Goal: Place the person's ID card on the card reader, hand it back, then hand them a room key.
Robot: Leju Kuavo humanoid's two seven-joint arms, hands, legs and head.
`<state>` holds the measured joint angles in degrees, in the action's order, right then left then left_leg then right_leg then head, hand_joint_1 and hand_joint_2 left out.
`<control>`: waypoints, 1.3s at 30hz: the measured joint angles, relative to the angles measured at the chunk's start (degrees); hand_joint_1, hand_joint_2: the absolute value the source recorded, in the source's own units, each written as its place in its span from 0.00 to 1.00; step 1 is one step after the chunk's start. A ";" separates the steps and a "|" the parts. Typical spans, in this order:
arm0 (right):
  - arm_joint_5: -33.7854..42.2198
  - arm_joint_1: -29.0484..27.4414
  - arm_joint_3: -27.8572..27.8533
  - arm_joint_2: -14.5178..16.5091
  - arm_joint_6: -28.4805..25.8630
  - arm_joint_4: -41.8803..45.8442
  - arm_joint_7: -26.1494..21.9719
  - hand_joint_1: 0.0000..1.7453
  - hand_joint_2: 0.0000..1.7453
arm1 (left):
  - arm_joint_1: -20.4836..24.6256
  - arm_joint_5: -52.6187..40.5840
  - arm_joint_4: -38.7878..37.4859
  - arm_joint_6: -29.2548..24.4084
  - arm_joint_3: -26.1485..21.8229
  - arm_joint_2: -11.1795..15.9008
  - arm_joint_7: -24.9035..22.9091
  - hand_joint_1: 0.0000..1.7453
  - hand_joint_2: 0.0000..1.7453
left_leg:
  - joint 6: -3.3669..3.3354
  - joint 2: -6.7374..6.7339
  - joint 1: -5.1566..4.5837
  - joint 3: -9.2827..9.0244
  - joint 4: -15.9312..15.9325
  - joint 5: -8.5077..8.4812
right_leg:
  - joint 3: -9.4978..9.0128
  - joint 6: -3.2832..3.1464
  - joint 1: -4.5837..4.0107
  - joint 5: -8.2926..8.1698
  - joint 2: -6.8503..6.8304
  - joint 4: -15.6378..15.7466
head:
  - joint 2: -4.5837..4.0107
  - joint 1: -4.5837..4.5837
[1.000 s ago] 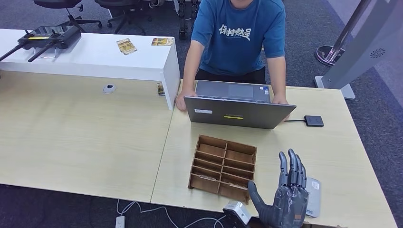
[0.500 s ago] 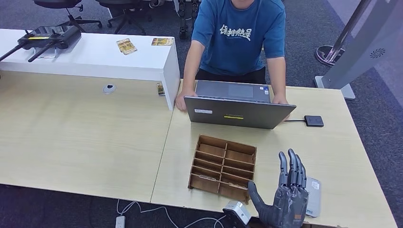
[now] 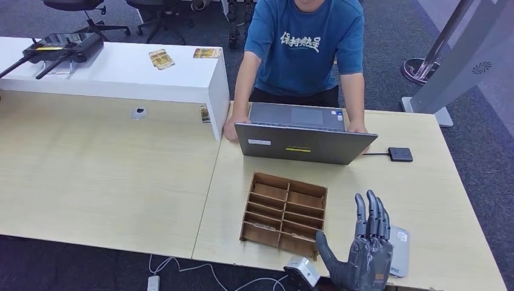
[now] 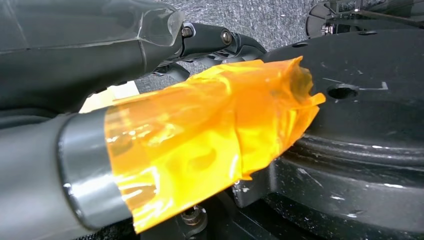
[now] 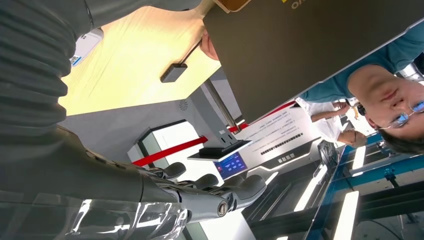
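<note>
A wooden divided tray point(image 3: 285, 214) sits on the pale surface point(image 3: 121, 176) before a person's laptop point(image 3: 305, 143). Right of the tray, the right hand point(image 3: 363, 254) is raised, fingers straight, holding nothing (left hand's state unclear), beside a grey card reader point(image 3: 400, 250).

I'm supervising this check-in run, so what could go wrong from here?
The right hand hangs open over the table's near edge, right beside the grey card reader; a careless move could knock the reader off the table. The wooden organizer stands close on the hand's other side, so a wide sweep might snag it. The person has both hands at the laptop and offers no card yet.
</note>
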<state>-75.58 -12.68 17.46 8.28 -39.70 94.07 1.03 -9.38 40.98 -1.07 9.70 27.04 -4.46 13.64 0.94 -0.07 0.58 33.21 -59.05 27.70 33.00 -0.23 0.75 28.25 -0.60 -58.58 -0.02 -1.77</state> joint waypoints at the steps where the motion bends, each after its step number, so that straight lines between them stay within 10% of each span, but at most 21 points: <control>1: 0.00 0.00 0.00 0.00 0.01 -0.01 0.00 0.00 1.00 | 0.00 0.00 0.00 0.00 0.00 0.00 0.00 0.00 0.00 | 0.00 0.00 0.00 0.00 0.00 0.00 | 0.00 0.00 0.00 0.00 0.00 0.00 | 0.00 0.00; 11: 0.69 -0.01 0.00 0.00 -0.01 0.02 -0.52 0.00 1.00 | 0.00 0.04 0.00 0.01 0.00 0.00 0.00 0.00 0.00 | 0.00 0.00 0.00 0.00 0.00 0.00 | 0.00 0.00 0.00 0.00 0.00 0.00 | 0.00 0.00; 20: 12.50 -1.98 -0.89 0.62 -0.02 4.02 -11.32 0.00 1.00 | -0.08 0.46 0.00 0.03 0.00 -0.06 0.24 0.00 0.00 | 0.00 0.00 0.00 0.00 0.00 0.00 | 0.01 0.00 0.00 0.00 0.02 0.00 | 0.00 0.00; 39: 13.58 -2.72 -1.98 1.28 -0.02 5.05 -12.67 0.00 1.00 | -0.09 0.53 0.00 0.02 0.00 -0.07 0.26 0.00 0.00 | 0.00 0.00 0.00 0.00 0.00 0.00 | 0.01 0.00 0.00 0.00 0.01 0.00 | 0.00 0.00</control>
<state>-62.00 -15.40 15.48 9.57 -39.71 99.12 -11.64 -9.47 41.51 -1.07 9.73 27.04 -4.52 13.90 0.93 -0.07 0.58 33.21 -59.05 27.70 33.01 -0.23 0.75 28.25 -0.60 -58.58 -0.02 -1.77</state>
